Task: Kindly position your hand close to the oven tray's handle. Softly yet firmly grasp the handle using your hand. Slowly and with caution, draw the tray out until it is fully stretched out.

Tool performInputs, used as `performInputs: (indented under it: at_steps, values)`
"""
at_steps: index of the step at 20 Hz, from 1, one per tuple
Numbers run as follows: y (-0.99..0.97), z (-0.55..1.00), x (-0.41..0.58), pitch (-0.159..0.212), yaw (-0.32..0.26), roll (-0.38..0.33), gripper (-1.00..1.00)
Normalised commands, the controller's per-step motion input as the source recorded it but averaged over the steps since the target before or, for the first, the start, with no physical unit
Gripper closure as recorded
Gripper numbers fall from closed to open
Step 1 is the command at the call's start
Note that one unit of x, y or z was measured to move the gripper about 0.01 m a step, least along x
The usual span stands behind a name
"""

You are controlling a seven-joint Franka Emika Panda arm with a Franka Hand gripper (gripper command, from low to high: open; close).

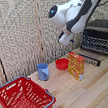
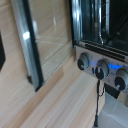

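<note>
The oven (image 1: 103, 31) stands at the exterior view's right on the wooden table, with its door (image 1: 90, 59) folded down open. The tray (image 1: 99, 44), a dark rack of thin bars, lies in the oven's opening. My gripper (image 1: 65, 38) hangs in the air to the left of the oven, above the table, apart from the tray. Its fingers are too small and blurred to read. The wrist view shows the oven's glass door (image 2: 35, 45), the silver front with three knobs (image 2: 102, 67) and part of the dark inside (image 2: 102, 20). My fingers are not clear in it.
A red basket (image 1: 25, 99) sits at the front left of the exterior view. A blue cup (image 1: 43, 71), a red bowl (image 1: 62, 64) and an orange-yellow box (image 1: 76, 65) stand between the basket and the oven. A slatted screen stands behind. A thin cable (image 2: 97, 102) runs below the knobs.
</note>
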Motion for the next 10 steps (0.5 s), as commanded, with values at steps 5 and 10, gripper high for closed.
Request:
performInputs:
  at_steps: [5,10]
  values:
    - [-0.65,-0.29,0.239,0.010,0.047,-0.214,-1.00]
    - [-0.23,-0.35,0.317,0.103,0.000,-0.321,-1.00]
